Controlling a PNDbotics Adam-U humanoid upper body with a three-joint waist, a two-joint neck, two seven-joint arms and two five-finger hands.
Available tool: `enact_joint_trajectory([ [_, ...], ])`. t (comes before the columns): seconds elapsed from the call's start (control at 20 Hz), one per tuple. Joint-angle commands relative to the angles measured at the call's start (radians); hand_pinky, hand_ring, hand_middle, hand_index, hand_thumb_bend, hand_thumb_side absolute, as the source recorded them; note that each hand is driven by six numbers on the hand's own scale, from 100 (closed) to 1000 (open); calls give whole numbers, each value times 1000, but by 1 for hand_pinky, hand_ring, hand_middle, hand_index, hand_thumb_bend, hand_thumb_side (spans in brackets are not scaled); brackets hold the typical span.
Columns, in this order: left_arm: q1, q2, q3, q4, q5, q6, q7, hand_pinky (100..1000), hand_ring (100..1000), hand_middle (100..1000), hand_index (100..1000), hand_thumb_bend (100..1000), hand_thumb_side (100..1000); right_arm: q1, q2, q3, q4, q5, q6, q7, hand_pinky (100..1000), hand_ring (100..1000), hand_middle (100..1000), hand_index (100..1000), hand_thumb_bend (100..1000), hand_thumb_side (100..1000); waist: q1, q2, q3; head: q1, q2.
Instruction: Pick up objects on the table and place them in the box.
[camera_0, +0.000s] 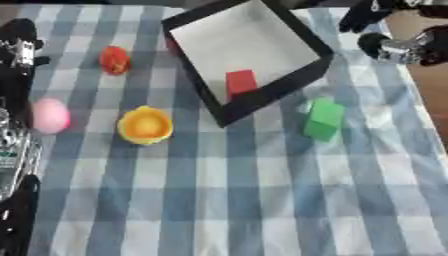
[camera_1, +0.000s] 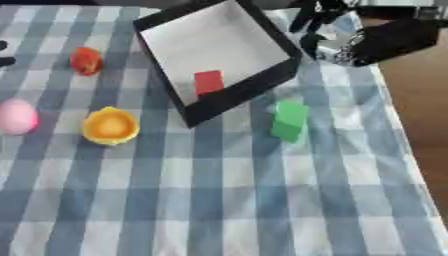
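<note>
The black box (camera_0: 262, 95) with a white floor lies tilted at the top centre, and a red block (camera_0: 241, 82) rests inside it near the lower wall. A green block (camera_0: 323, 119) stands on the cloth just right of the box's lower corner. On the left lie a yellow cup-shaped thing (camera_0: 144, 125), a pink egg (camera_0: 49, 115) and a small red fruit-like object (camera_0: 114, 59). My right hand (camera_1: 337, 30) hovers open and holding nothing above the box's right corner. My left hand (camera_0: 17, 42) shows as a dark shape at the left edge, above the pink egg.
A blue-and-white checked cloth (camera_0: 245, 200) covers the table. Bare brown tabletop (camera_1: 416, 110) runs along the right side past the cloth's edge. My left arm (camera_0: 13, 165) lines the left border.
</note>
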Motion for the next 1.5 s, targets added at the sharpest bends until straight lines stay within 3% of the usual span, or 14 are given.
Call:
enact_joint_trajectory([
  [0.05, -9, 30, 0, -13, -3, -1, -4, 676, 739, 687, 827, 473, 646, -13, -41, 10, -44, 2, 19, -2, 894, 842, 852, 853, 100, 736, -12, -35, 2, -5, 5],
  [0.1, -9, 29, 0, -13, -3, -1, -5, 676, 739, 687, 827, 472, 646, -10, -43, 17, -52, 8, 26, -1, 892, 839, 847, 851, 124, 686, -12, -35, 3, -6, 6],
  [0.15, -10, 29, 0, -13, -3, -1, -5, 676, 739, 687, 827, 472, 646, -7, -45, 23, -60, 16, 32, 0, 891, 838, 846, 848, 118, 714, -11, -34, 3, -7, 6],
  [0.35, -11, 28, -1, -13, -2, -1, -5, 676, 739, 688, 827, 471, 646, 9, -48, 32, -79, 53, 50, -17, 888, 829, 829, 835, 196, 668, -11, -32, 6, -10, 8],
  [0.4, -10, 28, -2, -13, -2, -1, -6, 676, 739, 688, 827, 472, 646, 12, -49, 34, -85, 65, 51, -24, 888, 832, 819, 824, 274, 627, -10, -31, 6, -11, 8],
  [0.5, -10, 28, -3, -12, -2, -1, -7, 676, 739, 688, 827, 472, 647, 18, -48, 42, -93, 93, 52, -35, 890, 834, 807, 815, 339, 583, -10, -30, 7, -14, 9],
  [0.55, -10, 28, -4, -12, -2, -1, -8, 676, 739, 688, 827, 473, 646, 23, -46, 47, -92, 102, 58, -38, 892, 834, 800, 809, 423, 476, -10, -30, 7, -15, 9],
  [0.65, -11, 27, -4, -12, -1, -1, -9, 676, 739, 688, 827, 473, 647, 33, -41, 57, -85, 109, 77, -37, 893, 835, 800, 808, 438, 460, -9, -29, 9, -17, 10],
  [0.8, -11, 27, -5, -11, -1, -1, -9, 676, 740, 688, 827, 472, 648, 45, -35, 65, -73, 122, 110, -41, 901, 843, 805, 814, 448, 352, -8, -28, 9, -19, 11],
  [1.05, -11, 28, -5, -10, 0, -2, -9, 676, 740, 688, 826, 471, 648, 61, -22, 69, -60, 146, 130, -39, 904, 847, 807, 817, 448, 370, -6, -26, 8, -24, 11],
  [1.25, -12, 27, -6, -10, 1, -2, -9, 676, 740, 688, 826, 471, 648, 71, 2, 80, -41, 166, 140, -32, 902, 843, 805, 815, 454, 458, -4, -26, 8, -28, 10],
  [1.5, -13, 25, -7, -10, 2, -3, -10, 675, 740, 688, 826, 470, 648, 89, 46, 84, -1, 200, 155, -50, 901, 842, 804, 816, 456, 468, -1, -23, 8, -31, 9],
])
